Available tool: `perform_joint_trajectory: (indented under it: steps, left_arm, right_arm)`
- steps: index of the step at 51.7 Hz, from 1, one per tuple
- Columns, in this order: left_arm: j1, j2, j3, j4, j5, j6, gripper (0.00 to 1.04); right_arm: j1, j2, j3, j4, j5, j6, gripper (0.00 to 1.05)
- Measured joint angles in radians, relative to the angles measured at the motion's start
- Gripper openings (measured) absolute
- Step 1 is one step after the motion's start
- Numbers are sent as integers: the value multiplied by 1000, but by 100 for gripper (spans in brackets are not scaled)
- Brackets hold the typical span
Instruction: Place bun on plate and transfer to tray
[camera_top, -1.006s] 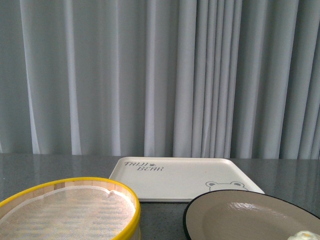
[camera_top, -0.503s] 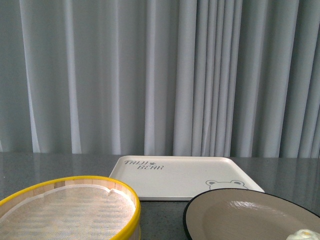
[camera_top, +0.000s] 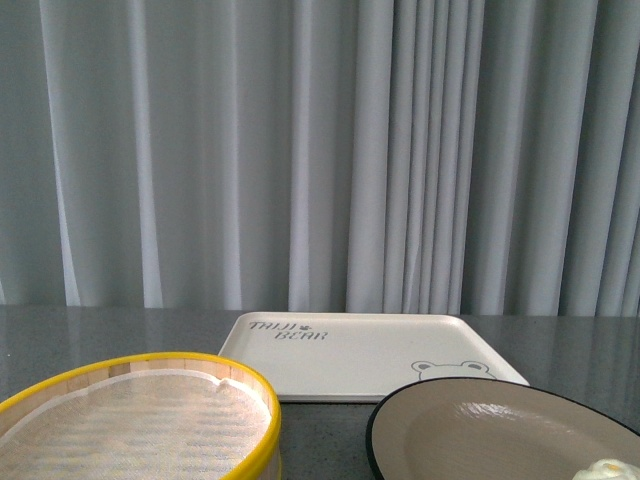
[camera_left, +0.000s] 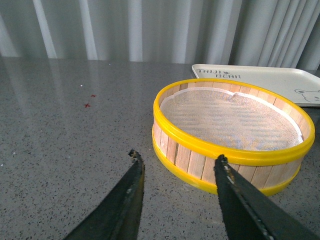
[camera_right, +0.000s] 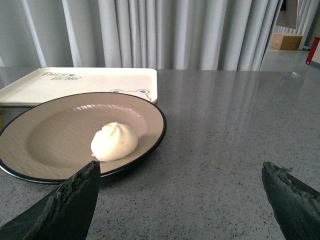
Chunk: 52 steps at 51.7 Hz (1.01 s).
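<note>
The white bun (camera_right: 114, 142) sits on the taupe plate (camera_right: 55, 135), toward the plate's near side. In the front view only the bun's top (camera_top: 606, 470) shows at the bottom right edge, on the plate (camera_top: 480, 430). The cream tray (camera_top: 360, 352) with "BEAR" lettering lies flat behind the plate; it also shows in the right wrist view (camera_right: 75, 82) and the left wrist view (camera_left: 270, 80). My right gripper (camera_right: 180, 172) is open and empty, over bare table beside the plate. My left gripper (camera_left: 177, 157) is open and empty, just short of the steamer basket's wall.
A yellow-rimmed wooden steamer basket (camera_left: 235, 132) with a white liner stands on the grey speckled table, left of the plate in the front view (camera_top: 140, 420). Grey curtains hang behind the table. A cardboard box (camera_right: 286, 41) sits far off.
The front view is essentially unchanged; the basket and plate sit in the same place in frame. Nothing has visibly moved.
</note>
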Motion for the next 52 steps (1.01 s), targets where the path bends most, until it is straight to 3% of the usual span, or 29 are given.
perform_joint_trajectory:
  steps: [16,18,21,23,24,32,39,44,52]
  left_arm:
    - [0,0,0,0,0,0,99]
    - [0,0,0,0,0,2,99]
    - [0,0,0,0,0,1,98]
    - [0,0,0,0,0,1,98]
    - [0,0,0,0,0,1,98]
    - [0,0,0,0,-1,1,98]
    - [0,0,0,0,0,1,98]
    - [0,0,0,0,0,1,98]
    - [0,0,0,0,0,1,98]
  right_arm:
    - [0,0,0,0,0,0,96]
    - [0,0,0,0,0,0,96]
    - [40,77,51,-109,143,75,96]
    - [58,177,82,-101,240,82,96]
    - [68,234,99,-83,242,57,96]
    - [48,352,163,-106,-8,-348,96]
    - [-18,389,230,-301,-186,-937,96]
    - [-6,472,235,-256,-183,-1215,96]
    - [25,638,237,-75,-213,-1386,96]
